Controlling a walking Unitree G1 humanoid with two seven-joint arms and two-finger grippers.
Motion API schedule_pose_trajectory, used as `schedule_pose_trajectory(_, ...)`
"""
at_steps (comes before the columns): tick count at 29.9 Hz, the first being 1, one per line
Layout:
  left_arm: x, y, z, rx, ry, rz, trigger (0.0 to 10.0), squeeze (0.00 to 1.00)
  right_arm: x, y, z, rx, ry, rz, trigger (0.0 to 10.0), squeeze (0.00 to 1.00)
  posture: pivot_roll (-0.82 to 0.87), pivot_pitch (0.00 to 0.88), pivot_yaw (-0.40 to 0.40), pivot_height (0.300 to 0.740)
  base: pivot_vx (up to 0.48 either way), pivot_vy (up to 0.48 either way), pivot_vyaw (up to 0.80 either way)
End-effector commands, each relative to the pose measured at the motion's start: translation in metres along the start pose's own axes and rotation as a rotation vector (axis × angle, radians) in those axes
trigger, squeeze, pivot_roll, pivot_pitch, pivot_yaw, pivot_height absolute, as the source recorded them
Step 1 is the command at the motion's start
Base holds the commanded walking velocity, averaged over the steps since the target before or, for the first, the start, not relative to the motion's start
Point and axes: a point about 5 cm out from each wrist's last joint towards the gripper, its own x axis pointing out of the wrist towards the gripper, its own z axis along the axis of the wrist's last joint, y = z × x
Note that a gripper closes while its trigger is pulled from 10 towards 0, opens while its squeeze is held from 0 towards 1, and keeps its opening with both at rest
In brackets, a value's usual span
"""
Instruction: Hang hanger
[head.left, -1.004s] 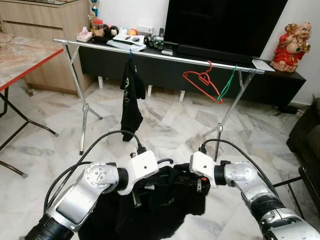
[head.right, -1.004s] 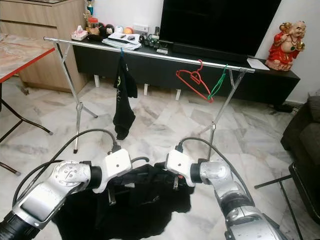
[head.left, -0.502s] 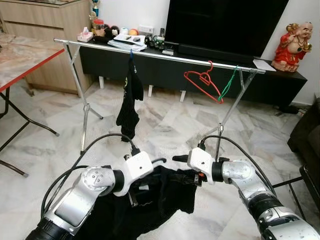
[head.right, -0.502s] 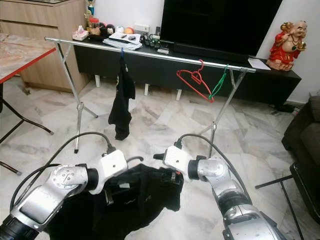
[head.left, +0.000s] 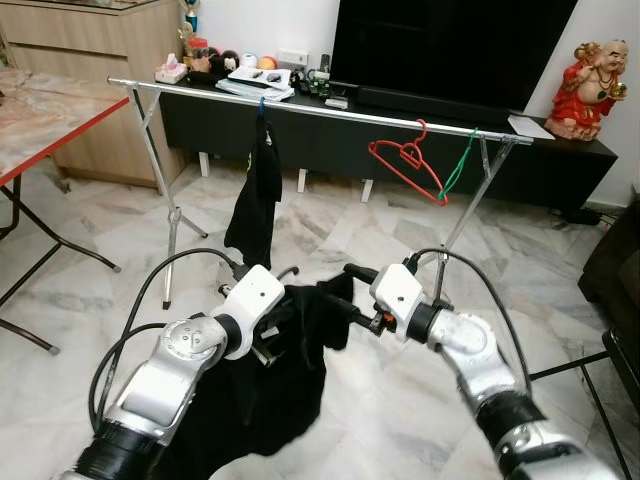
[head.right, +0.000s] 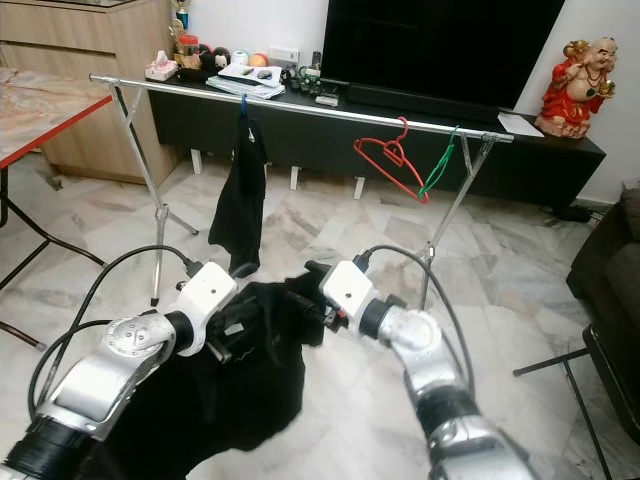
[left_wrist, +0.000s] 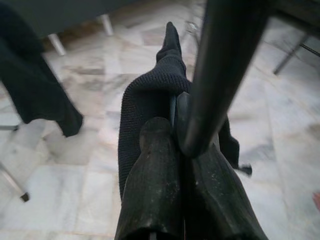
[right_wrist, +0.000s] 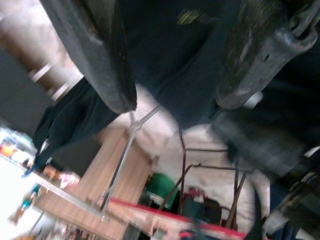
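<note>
Moved: my left arm has carried the black garment (head.left: 290, 330) toward the rail (head.left: 330, 110).
Left tool (left_wrist: 175, 125): clamped on garment.
Right tool (right_wrist: 175, 75): fingers apart around cloth.
Risk: I judge cloth slipping free.

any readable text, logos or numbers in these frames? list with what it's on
None readable.
Papers on the TV console: print too small to read.
Tissue box: too small to read.
Held black garment: a yellowish mark shows in the right wrist view, too blurred to read.
Hanging black garment: no print visible.
</note>
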Motion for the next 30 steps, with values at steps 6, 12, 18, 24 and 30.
schedule_pose_trajectory(6,-0.004,0.017,0.044,-0.095,-0.165,0.078,10.0,0.00,0.003,-0.005,-0.002,0.059,0.003,-0.233,10.0,0.00,0.14,0.000,-0.107,0.740,0.000,0.000,0.00)
schedule_pose_trajectory(12,-0.006,0.018,0.069,-0.104,-0.233,0.066,10.0,0.00,0.011,-0.003,-0.005,0.153,0.033,-0.371,10.0,0.00,0.14,0.000,-0.109,0.740,0.000,0.000,0.00)
schedule_pose_trajectory(18,-0.006,0.011,0.086,-0.108,-0.276,0.020,10.0,0.00,0.020,0.008,-0.009,0.142,0.096,-0.375,10.0,1.00,0.14,0.000,-0.108,0.740,0.000,0.000,0.00)
schedule_pose_trajectory(24,-0.008,0.007,0.093,-0.095,-0.283,-0.015,10.0,0.00,0.027,0.017,-0.010,0.143,0.117,-0.375,10.0,0.00,0.15,0.000,-0.101,0.740,0.000,0.000,0.00)
schedule_pose_trajectory(30,-0.009,-0.002,0.097,-0.079,-0.281,-0.065,10.0,0.00,0.030,0.017,-0.011,0.148,0.160,-0.445,10.0,0.00,0.15,0.000,-0.099,0.740,0.000,0.000,0.00)
